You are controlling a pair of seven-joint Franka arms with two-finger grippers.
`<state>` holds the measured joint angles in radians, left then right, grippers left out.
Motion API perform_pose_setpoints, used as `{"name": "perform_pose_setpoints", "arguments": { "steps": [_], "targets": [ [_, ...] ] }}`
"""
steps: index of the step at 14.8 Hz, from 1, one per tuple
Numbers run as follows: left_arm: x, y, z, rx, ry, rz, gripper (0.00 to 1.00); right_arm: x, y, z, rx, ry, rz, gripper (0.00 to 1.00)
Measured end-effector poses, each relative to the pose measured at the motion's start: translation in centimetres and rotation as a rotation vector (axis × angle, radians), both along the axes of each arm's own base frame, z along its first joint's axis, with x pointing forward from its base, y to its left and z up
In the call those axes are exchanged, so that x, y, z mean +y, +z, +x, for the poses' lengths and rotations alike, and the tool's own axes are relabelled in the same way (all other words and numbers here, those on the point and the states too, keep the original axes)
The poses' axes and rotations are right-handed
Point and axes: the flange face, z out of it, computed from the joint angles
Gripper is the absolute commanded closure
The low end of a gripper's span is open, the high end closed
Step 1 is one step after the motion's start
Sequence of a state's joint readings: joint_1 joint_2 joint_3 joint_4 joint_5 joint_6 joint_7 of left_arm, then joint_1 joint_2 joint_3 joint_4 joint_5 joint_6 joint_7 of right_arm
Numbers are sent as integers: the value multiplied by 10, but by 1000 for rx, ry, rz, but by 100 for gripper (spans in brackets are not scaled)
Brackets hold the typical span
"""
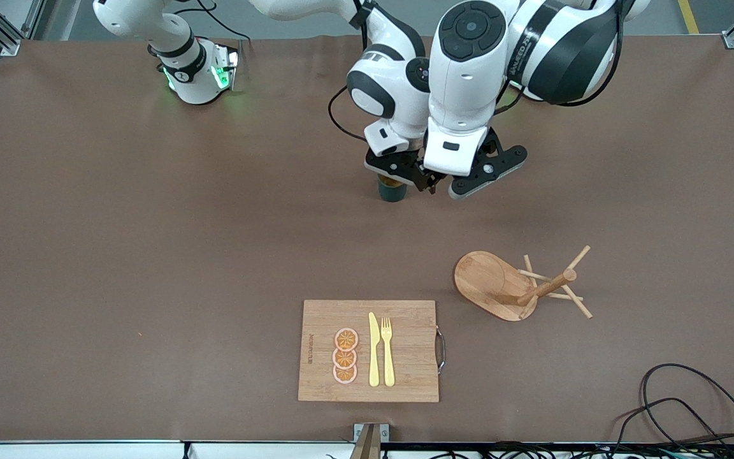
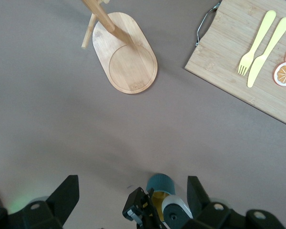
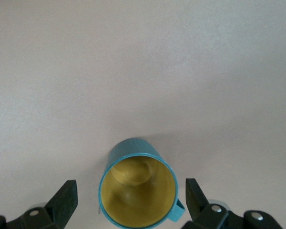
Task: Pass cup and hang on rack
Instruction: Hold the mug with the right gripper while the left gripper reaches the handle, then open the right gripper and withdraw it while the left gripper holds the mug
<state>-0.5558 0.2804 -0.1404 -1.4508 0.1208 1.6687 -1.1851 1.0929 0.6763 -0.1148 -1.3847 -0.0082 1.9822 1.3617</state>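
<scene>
Centrally on the brown table point(image 1: 118, 255) stands one cup point(image 1: 392, 189) — teal ribbed wall, mustard inside, upright, mouth up, resting on the table surface. Right gripper point(image 1: 403, 173) sits directly over it, fingers point(image 3: 62, 202) spread wide on either side of the rim, not touching; the cup's handle point(image 3: 179, 208) points toward one finger. Just beside it, toward the left arm's end, the left gripper point(image 1: 469, 182) hovers high over bare table, its fingers point(image 2: 66, 195) likewise wide apart, holding nothing; its wrist view catches the cup point(image 2: 160, 183) and the right gripper point(image 2: 145, 210) close by.

Nearer the front camera: one bamboo cutting board point(image 1: 405, 382) with a metal handle, carrying three orange slices point(image 1: 345, 356) in a row, one yellow knife point(image 1: 374, 350), one yellow fork point(image 1: 387, 350). Toward the left arm's end of the board — one rack point(image 1: 501, 284), oval base, central post, thin pegs, no cup on it, well apart from the cup.
</scene>
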Motion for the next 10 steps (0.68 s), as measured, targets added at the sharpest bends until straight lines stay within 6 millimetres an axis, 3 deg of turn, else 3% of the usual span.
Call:
{"name": "perform_pose_setpoints", "arguments": {
  "steps": [4, 7, 10],
  "targets": [
    [-1, -1, 1, -3, 0, -3, 0, -20, -1, 1, -36, 20, 39, 0],
    [-4, -1, -1, -8, 15, -6, 0, -67, 3, 15, -50, 29, 72, 0],
    [-8, -1, -3, -14, 19, -10, 0, -126, 38, 46, -52, 26, 89, 0]
  ]
}}
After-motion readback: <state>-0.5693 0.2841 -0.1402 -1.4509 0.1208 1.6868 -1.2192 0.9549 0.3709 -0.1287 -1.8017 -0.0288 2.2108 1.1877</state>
